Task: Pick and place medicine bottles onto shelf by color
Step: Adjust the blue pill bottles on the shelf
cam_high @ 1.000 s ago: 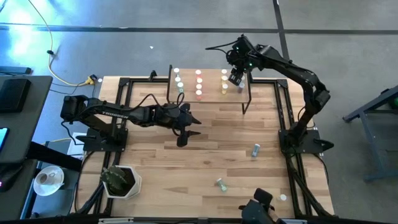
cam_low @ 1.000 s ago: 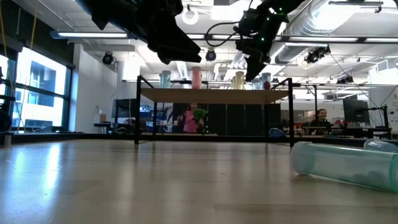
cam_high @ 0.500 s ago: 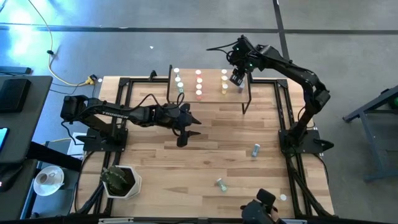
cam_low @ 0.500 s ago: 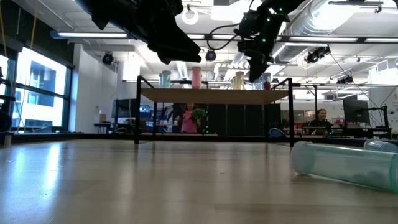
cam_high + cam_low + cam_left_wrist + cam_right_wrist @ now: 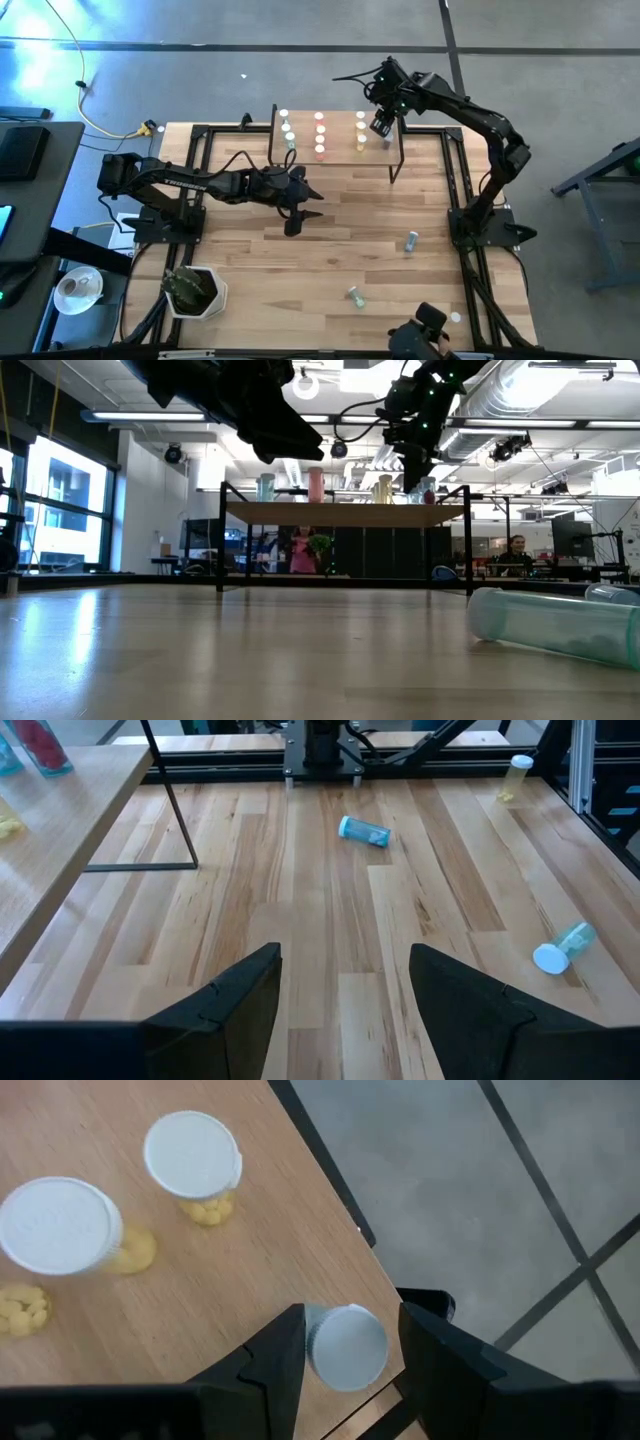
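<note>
Right gripper: you had the right gripper over the shelf's 3 o'clock end, fingers straddling a white-capped bottle near the corner; whether they pressed it or stood just off it, I could not tell.
Why there: the yellow bottles stood in their own row beside it, so this end looked reserved for another color.
Left gripper: you kept the left gripper parked wide apart and empty above the worktop, clear of the shelf.
Bottles left: a teal bottle and a blue one lay tipped and a yellow one stood upright on the worktop toward 5 o'clock, awaiting sorting.
</note>
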Controlling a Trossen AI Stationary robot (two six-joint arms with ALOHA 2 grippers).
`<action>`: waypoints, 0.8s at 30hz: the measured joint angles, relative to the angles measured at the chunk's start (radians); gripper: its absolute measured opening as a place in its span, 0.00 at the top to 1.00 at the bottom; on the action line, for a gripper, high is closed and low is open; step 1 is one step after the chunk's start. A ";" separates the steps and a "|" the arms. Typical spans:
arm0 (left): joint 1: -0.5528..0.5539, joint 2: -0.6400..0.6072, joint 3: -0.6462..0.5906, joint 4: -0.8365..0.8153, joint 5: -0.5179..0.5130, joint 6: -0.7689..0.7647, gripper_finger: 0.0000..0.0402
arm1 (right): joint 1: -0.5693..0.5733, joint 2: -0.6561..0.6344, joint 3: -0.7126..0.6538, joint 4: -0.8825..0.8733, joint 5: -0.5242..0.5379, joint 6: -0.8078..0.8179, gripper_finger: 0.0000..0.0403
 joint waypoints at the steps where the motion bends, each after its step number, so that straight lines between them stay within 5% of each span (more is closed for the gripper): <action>1: 0.000 0.000 0.000 0.000 0.000 0.000 0.47 | 0.000 0.000 0.000 0.000 0.000 0.000 0.62; 24: 0.000 0.000 0.000 0.000 0.000 0.000 0.47 | 0.000 -0.001 0.000 -0.034 0.027 -0.020 0.62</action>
